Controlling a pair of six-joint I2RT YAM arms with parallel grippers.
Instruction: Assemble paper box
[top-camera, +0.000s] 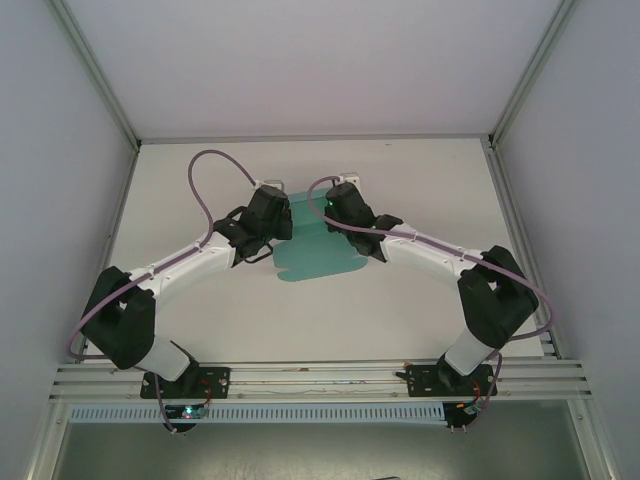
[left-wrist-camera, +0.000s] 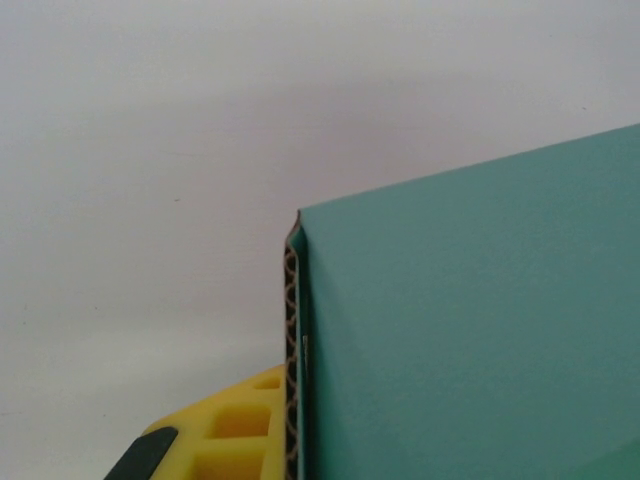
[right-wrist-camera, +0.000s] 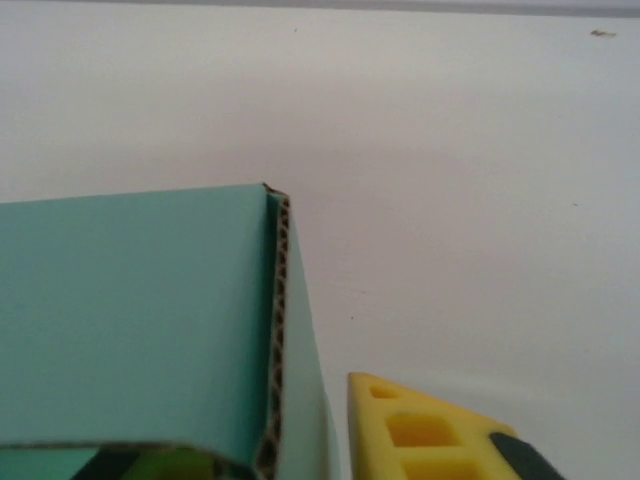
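Teal card, half-raised: the paper box (top-camera: 315, 258) sits mid-worktop (top-camera: 420, 320) between the two arms, its near flaps lying flat. The left fingers (left-wrist-camera: 235, 425) are pinched on one upright corrugated wall. The right fingers (right-wrist-camera: 420, 430) stand narrow just beside the opposite wall — whether they clamp it cannot be told. Wall-folding looks to be the step in hand — next, each wall likely needs folding over squarely until its tabs lock.

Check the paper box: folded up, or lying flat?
Partly folded. On the paper box, the near panel lies flat on the table; both wrist views show a wall doubled over at its corrugated edge.
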